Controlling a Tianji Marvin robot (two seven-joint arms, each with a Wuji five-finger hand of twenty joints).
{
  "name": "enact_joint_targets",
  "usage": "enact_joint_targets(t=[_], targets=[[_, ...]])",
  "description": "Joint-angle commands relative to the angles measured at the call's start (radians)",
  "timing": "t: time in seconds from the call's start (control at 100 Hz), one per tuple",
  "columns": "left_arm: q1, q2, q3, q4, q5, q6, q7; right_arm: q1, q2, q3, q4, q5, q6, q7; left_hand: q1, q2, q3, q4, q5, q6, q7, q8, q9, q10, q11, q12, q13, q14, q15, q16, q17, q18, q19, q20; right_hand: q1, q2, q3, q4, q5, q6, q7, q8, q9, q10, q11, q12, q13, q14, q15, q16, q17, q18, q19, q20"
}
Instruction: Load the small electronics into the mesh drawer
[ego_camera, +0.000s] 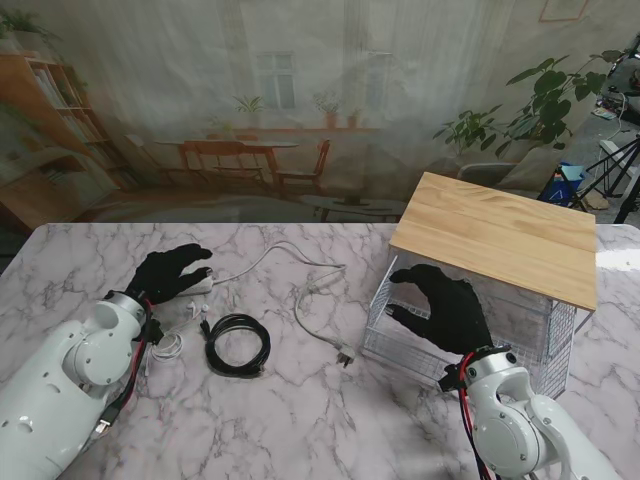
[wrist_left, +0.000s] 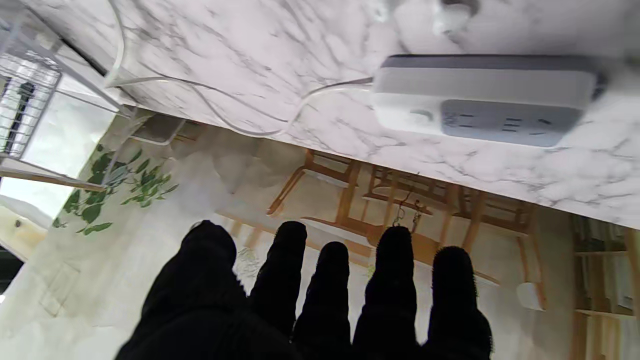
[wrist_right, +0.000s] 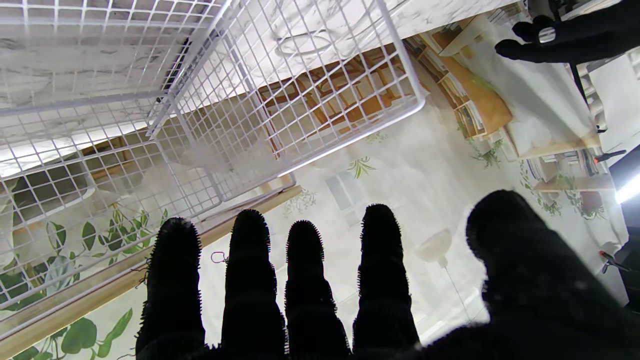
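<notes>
My left hand (ego_camera: 168, 272) in its black glove hovers open over a white power strip (wrist_left: 480, 100), which lies on the marble table (ego_camera: 300, 420) and shows only as a sliver (ego_camera: 203, 284) in the stand view. Its white cord (ego_camera: 310, 290) trails right to a plug (ego_camera: 346, 357). A coiled black cable (ego_camera: 237, 345) lies nearer to me. My right hand (ego_camera: 443, 309) is open above the pulled-out white mesh drawer (ego_camera: 385, 330). The drawer's mesh (wrist_right: 150, 100) takes up the upper left of the right wrist view, with nothing in it that I can make out.
The drawer belongs to a wire frame under a light wooden top (ego_camera: 500, 235) at the right. A small coil of white cable (ego_camera: 168, 346) and a small white item (ego_camera: 195, 309) lie by my left forearm. Beyond the table's far edge hangs a printed backdrop.
</notes>
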Motion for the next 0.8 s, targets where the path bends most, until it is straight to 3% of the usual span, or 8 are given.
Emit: enact_joint_targets(t=[0.0,0.08,0.18,0.31,0.51,0.63,0.79], targets=[[-0.033,0.014,-0.003,0.032,0.032,0.009,-0.027,-0.005,-0.003,0.000,0.000,-0.004,0.006,-0.002,-0.021,0.002,-0.025,-0.031,-0.029,-0.029,-0.021,-0.013,-0.055,-0.009,-0.046,-0.042,-0.007,-0.037,-0.040,-0.027,0.003,-0.041,-0.048,-0.031,0.008,0.034,-0.017,0.022,0.024,0.017,-0.019,-0.015,0.017,-0.004,-0.020,-0.005,-0.005,-0.007,-0.074,-0.005,-0.019,0.006,-0.017,-0.010],[-0.063,0.020,0.004,0.069,0.046,0.016,-0.045,-0.007,-0.003,0.002,0.000,-0.004,0.003,-0.007,-0.036,-0.012,-0.027,-0.031,-0.052,-0.039,-0.037,-0.022,-0.089,-0.022,-0.068,-0.069,-0.020,-0.047,-0.056,-0.045,0.009,-0.060,-0.077,-0.050,0.008,0.035,-0.018,0.023,0.027,0.017,-0.018,-0.014,0.016,-0.005,-0.020,-0.004,-0.005,-0.008,-0.073,-0.004,-0.018,0.005,-0.017,-0.008],[-0.099,0.027,0.021,0.112,0.044,0.036,-0.083,-0.008,-0.004,0.004,0.000,-0.001,0.001,-0.007,-0.091,-0.052,-0.027,-0.031,-0.116,-0.054,-0.093,-0.056,-0.167,-0.048,-0.105,-0.121,-0.063,-0.099,-0.099,-0.101,0.016,-0.115,-0.144,-0.092,0.009,0.035,-0.018,0.023,0.027,0.018,-0.019,-0.014,0.017,-0.005,-0.019,-0.003,-0.006,-0.007,-0.072,-0.004,-0.017,0.005,-0.017,-0.007],[-0.162,0.035,0.074,0.199,0.068,0.033,-0.084,-0.009,-0.003,0.004,-0.001,-0.001,0.005,-0.003,-0.154,-0.166,-0.024,-0.026,-0.199,-0.043,-0.168,-0.118,-0.237,-0.045,-0.118,-0.160,-0.082,-0.149,-0.111,-0.135,0.047,-0.197,-0.180,-0.118,0.008,0.035,-0.019,0.023,0.027,0.019,-0.020,-0.014,0.016,-0.003,-0.020,-0.003,-0.007,-0.007,-0.072,-0.003,-0.019,0.005,-0.019,-0.006],[-0.236,0.044,0.155,0.310,0.107,0.025,-0.051,-0.007,-0.003,0.005,0.002,-0.003,0.003,-0.003,-0.111,-0.348,0.001,-0.001,-0.225,-0.021,-0.163,-0.152,-0.225,-0.066,-0.080,-0.146,-0.049,-0.191,-0.077,-0.123,0.080,-0.274,-0.058,-0.098,0.007,0.036,-0.020,0.023,0.024,0.022,-0.021,-0.014,0.014,-0.004,-0.020,-0.002,-0.008,-0.007,-0.072,-0.003,-0.019,0.005,-0.020,-0.004],[-0.258,0.049,0.186,0.346,0.122,0.028,-0.043,-0.005,-0.003,0.006,0.005,-0.002,0.002,-0.004,-0.046,-0.381,0.052,0.033,-0.232,-0.042,-0.106,-0.104,-0.213,-0.102,-0.048,-0.100,-0.034,-0.216,-0.059,-0.101,0.083,-0.304,0.001,-0.107,0.006,0.034,-0.020,0.023,0.022,0.023,-0.022,-0.014,0.014,-0.004,-0.019,-0.001,-0.007,-0.007,-0.072,-0.003,-0.019,0.003,-0.021,-0.003],[-0.278,0.058,0.224,0.378,0.151,0.037,-0.046,-0.004,-0.004,0.007,0.006,0.001,0.002,-0.005,-0.045,-0.405,0.219,0.138,-0.244,-0.071,-0.070,-0.041,-0.208,-0.126,-0.032,-0.054,-0.029,-0.232,-0.051,-0.073,0.081,-0.329,0.040,-0.117,0.006,0.034,-0.020,0.023,0.021,0.025,-0.023,-0.014,0.013,-0.004,-0.019,-0.001,-0.008,-0.007,-0.072,-0.003,-0.020,0.003,-0.024,-0.001]])
